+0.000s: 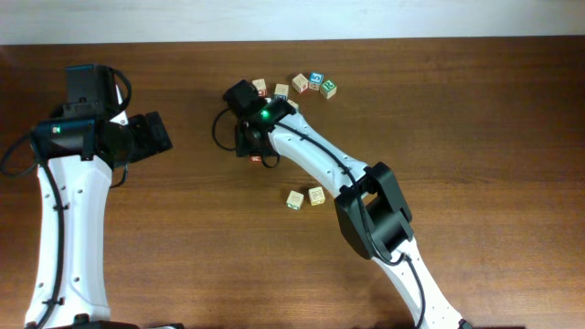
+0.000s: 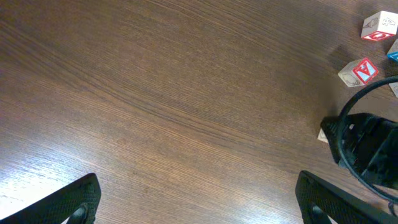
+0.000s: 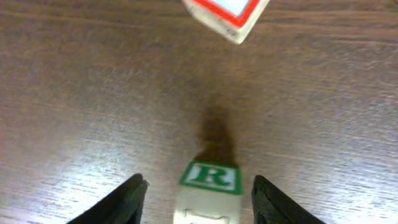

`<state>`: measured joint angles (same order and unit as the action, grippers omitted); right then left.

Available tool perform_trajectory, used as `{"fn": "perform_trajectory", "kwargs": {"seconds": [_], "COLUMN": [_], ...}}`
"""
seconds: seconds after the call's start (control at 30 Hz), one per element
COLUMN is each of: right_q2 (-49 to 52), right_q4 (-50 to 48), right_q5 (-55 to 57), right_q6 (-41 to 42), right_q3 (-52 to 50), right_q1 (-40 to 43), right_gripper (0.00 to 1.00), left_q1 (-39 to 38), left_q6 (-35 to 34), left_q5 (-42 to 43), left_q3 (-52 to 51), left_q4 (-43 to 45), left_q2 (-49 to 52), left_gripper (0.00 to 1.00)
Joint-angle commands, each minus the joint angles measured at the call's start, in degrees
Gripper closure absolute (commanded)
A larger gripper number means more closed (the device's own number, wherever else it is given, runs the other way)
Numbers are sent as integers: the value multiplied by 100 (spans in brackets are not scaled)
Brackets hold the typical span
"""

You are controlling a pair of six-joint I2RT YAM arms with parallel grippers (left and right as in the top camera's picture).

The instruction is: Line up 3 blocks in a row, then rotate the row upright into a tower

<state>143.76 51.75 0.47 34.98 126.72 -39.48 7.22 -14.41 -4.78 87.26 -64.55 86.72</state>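
Observation:
In the right wrist view a pale wooden block with a green "R" (image 3: 209, 177) sits on the table between the fingers of my right gripper (image 3: 199, 185). The jaws are open, with a gap on each side of the block. A red-printed block (image 3: 227, 14) lies just beyond it. From overhead the right gripper (image 1: 255, 146) hides the green block, and only a bit of red print (image 1: 259, 159) shows at its tip. My left gripper (image 2: 198, 196) is wide open over bare wood at the left (image 1: 157, 133), holding nothing.
Several like cubes are clustered at the back (image 1: 300, 84), two of them red-printed (image 2: 360, 71). Two more cubes (image 1: 305, 197) lie side by side next to the right arm's elbow. The right arm (image 1: 315, 155) runs diagonally across the middle of the table.

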Motion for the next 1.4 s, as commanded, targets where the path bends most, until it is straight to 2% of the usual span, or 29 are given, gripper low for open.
{"fn": "perform_trajectory", "kwargs": {"seconds": [0.0, 0.17, 0.5, 0.9, 1.1, 1.17, 1.37], "right_q2": [96, 96, 92, 92, 92, 92, 26], "right_q4": [55, 262, 916, 2269, 2789, 2889, 2933], "right_q5": [155, 177, 4, -1537, -1550, -1550, -1521], "right_q6": [44, -63, -378, -916, -925, -922, -920], "right_q3": [-81, -83, -76, -76, -76, -76, 155], "right_q1": [-35, -31, -26, -76, -391, -481, -426], "right_gripper": [50, 62, 69, 68, 67, 61, 56], "left_q1": [42, 39, 39, 39, 39, 39, 39], "left_q6": [-57, -57, -57, -57, -57, -57, -57], "left_q5": [-63, -61, -57, -42, -44, -44, -42], "left_q3": [107, 107, 107, 107, 107, 107, 107], "left_q4": [-66, -68, -90, -111, -109, -109, -109], "left_q2": [-4, -4, -4, -4, -4, -4, -4], "left_gripper": [1, 1, 1, 1, 1, 1, 1]}}
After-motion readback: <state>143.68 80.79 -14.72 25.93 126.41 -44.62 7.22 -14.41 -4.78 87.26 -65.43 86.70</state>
